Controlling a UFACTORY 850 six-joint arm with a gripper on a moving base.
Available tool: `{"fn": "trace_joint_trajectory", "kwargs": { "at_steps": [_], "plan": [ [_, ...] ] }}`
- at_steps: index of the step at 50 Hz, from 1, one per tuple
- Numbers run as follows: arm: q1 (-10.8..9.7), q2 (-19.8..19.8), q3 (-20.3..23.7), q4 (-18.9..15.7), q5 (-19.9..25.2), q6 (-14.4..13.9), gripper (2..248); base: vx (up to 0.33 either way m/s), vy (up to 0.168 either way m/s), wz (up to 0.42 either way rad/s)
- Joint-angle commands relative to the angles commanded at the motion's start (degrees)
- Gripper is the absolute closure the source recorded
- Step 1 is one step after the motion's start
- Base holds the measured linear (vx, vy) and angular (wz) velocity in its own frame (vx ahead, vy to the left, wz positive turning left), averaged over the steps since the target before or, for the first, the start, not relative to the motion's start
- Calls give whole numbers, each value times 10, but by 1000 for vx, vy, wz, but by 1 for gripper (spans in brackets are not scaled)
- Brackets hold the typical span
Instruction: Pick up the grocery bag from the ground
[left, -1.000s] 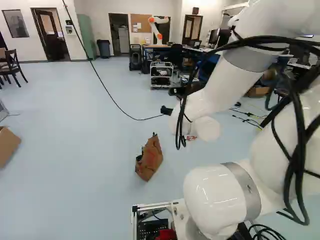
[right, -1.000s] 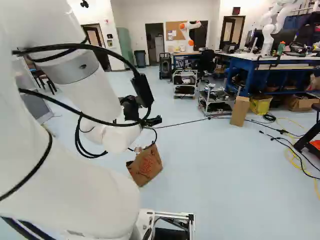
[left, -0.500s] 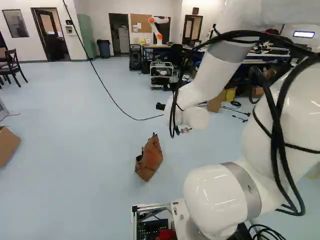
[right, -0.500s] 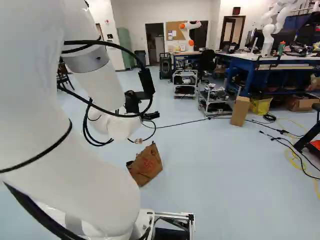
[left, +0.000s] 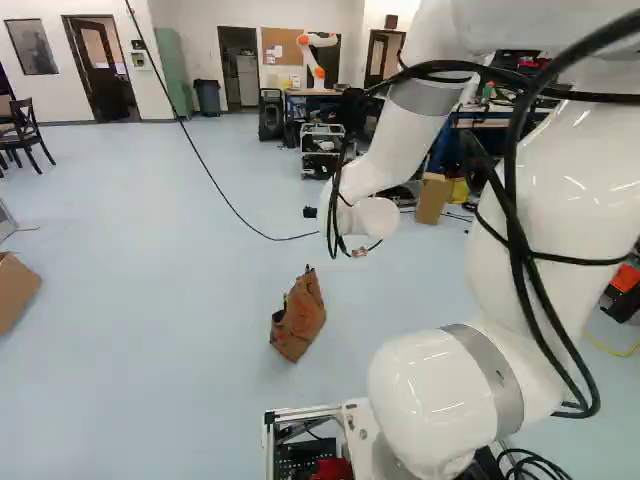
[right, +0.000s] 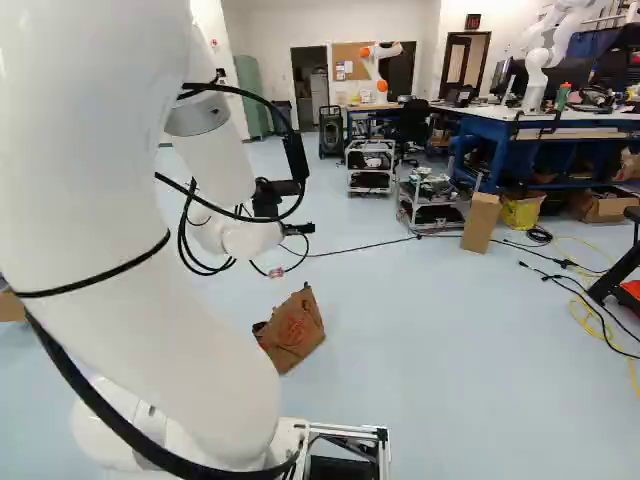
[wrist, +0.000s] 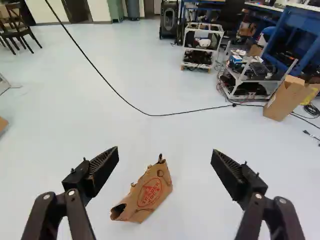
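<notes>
Under and ahead of the gripper (right: 300, 229), whose two fingers stand wide apart with nothing gripped, the brown grocery bag (wrist: 150, 192) rests on the floor (wrist: 200, 140). Along the wrist view it shows between the fingers, nearer the left one and touching neither; it tilts, its dark mouth facing that left side. Beyond the bag, a long black cable (wrist: 175, 115) crosses the floor in a curve, between the bag and a white-framed cart (wrist: 202, 66). Right of that cart stands a lower, loaded cart (wrist: 249, 79), with an upright cardboard box (wrist: 286, 98) beside it. Farther right, a blue workbench (right: 487, 127) bears another robot (right: 536, 75). Well apart on the other side, a second box (left: 14, 290) sits at the left of the left base view, and a dark chair (left: 22, 135) stands farther off.
</notes>
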Motion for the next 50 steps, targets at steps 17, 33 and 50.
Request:
{"fn": "trace_joint_trajectory", "kwargs": {
  "at_steps": [17, 33, 50],
  "plan": [
    [13, -76, -61, 0, -67, 0, 3, 0, 0, 0],
    [24, -147, -121, 3, -127, 0, 3, 0, 0, 0],
    [40, -217, -183, 30, -169, 0, 3, 0, 0, 0]
  ]
}}
